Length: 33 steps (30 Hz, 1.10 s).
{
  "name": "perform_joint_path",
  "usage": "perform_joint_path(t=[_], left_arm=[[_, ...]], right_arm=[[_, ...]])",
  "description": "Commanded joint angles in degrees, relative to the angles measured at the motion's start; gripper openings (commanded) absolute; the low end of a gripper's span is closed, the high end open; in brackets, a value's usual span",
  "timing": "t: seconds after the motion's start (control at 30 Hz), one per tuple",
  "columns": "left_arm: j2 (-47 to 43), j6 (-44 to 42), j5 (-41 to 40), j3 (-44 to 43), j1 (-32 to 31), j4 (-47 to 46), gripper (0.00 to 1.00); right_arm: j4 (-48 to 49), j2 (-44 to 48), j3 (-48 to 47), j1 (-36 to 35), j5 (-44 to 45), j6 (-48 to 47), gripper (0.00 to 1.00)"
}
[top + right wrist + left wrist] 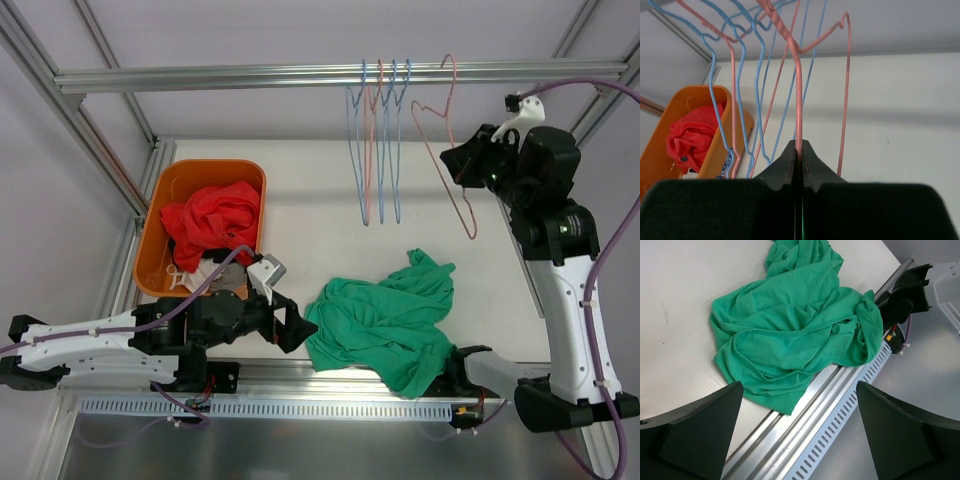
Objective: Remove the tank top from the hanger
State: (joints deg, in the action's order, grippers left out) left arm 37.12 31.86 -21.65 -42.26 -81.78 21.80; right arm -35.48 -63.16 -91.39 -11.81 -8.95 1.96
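**Asker:** Where is the tank top?

**Me:** The green tank top [385, 325] lies crumpled on the white desk [320, 190], at its near edge. One fold hangs over the aluminium edge strip [840, 387]. It lies between my two arm bases and is well apart from every hanger.

**Asker:** What is your right tool doing?

**Me:** My right tool [800, 150] is raised high at the far right. Its fingers are pressed together on the thin wire of the pink hanger [799, 85]. The hanger is bare and tilted, with its hook up at the overhead rail [250, 75].

**Asker:** And the left one?

**Me:** My left tool [290, 325] sits low over the desk, just left of the green cloth. Its fingers are spread wide and hold nothing. In its wrist view the tank top fills the space ahead of them.

**Asker:** What else is there?

**Me:** Several blue hangers [385, 140] hang empty from the same rail, with another pink one among them. At the left stands an orange bin [160, 215] holding a red garment [212, 218].
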Motion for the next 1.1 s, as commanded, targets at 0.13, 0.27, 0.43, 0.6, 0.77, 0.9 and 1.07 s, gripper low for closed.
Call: perform_joint_path(t=[0.13,0.27,0.43,0.6,0.77,0.9,1.07], left_arm=[[3.21,-1.45,-1.73,-0.01,-0.31,0.26,0.99],[3.92,-1.01,-1.9,-0.02,-0.31,0.26,0.99],[3.57,-0.48,-2.26,0.51,-0.31,0.17,0.99],[4.45,0.22,-1.91,0.16,-0.31,0.26,0.99],[8.74,-0.3,-2.52,-2.12,-0.31,-0.09,0.99],[15.6,-0.39,-4.45,-5.28,-0.31,-0.09,0.99],[29.65,-0.48,-2.53,-11.34,-0.31,-1.23,0.99]], right_arm=[[8.85,-7.33,-7.31,-2.42,2.17,3.32,0.0],[11.48,-6.9,-2.84,-6.19,5.17,4.72,0.0],[15.09,-3.82,5.51,-7.26,7.1,7.0,0.0],[15.36,-3.29,8.51,-7.17,8.6,8.41,0.0],[15.53,-1.54,10.01,-7.26,8.51,8.94,0.68],[12.48,5.3,11.15,-7.08,11.75,6.84,1.0],[2.37,16.64,12.02,-6.47,18.7,2.79,0.99]])
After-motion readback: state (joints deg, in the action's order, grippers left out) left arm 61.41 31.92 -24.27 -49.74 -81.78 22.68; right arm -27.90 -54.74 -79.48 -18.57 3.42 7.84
